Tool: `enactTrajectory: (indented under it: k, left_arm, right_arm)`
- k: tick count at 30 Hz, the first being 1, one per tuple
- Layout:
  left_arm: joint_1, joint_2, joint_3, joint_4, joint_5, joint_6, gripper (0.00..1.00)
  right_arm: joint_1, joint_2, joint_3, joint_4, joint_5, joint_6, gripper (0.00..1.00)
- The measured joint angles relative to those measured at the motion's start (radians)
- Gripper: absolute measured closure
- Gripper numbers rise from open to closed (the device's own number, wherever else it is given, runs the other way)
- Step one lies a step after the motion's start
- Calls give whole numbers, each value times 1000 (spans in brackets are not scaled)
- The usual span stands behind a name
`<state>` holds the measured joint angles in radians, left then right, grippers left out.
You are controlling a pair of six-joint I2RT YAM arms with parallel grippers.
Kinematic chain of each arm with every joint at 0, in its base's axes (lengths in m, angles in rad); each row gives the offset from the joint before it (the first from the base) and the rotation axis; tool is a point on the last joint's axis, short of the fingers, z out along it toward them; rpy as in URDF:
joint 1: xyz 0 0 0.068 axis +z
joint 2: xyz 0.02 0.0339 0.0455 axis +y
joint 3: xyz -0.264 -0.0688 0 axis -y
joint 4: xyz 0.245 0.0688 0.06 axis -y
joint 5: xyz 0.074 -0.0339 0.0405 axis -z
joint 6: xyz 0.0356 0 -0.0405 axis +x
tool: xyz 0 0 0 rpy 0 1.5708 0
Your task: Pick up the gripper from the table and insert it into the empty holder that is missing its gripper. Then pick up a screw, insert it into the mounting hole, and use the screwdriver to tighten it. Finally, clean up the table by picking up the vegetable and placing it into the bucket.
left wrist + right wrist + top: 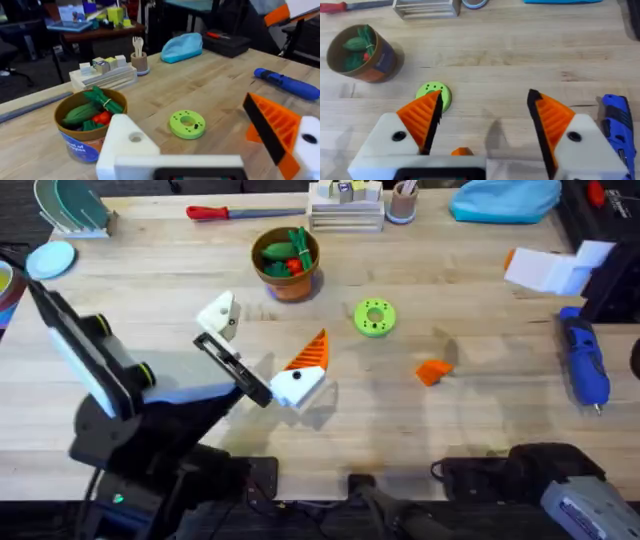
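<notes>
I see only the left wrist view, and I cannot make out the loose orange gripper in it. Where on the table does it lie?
Observer: The gripper lies flat on the table, between the green disc and the screwdriver.
Operator: Is the right arm near it?
Observer: Yes. The right gripper is open, and the piece shows low between its two fingers.
Operator: Does that gripper have both fingers?
Observer: Yes, both orange fingers sit on their white blocks.
</notes>
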<state>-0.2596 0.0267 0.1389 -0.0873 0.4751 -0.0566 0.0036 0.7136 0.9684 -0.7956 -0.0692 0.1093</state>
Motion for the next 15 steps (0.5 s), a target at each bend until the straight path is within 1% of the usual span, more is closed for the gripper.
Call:
enactTrajectory:
  k: [2,5,6,11,15]
  left_arm:
    - [0,-22,-46,56,0,-5,8]
    - [0,-22,-105,143,4,-6,8]
    - [0,-22,-119,153,5,-6,8]
    - [0,-22,-133,141,17,-11,7]
    - [0,-22,-133,89,23,-12,7]
  right_arm:
    - [0,0,0,0,0,0,10]
    - [0,0,0,0,0,0,10]
    - [0,0,0,0,0,0,10]
    - [0,0,0,0,0,0,10]
    - [0,0,0,0,0,0,10]
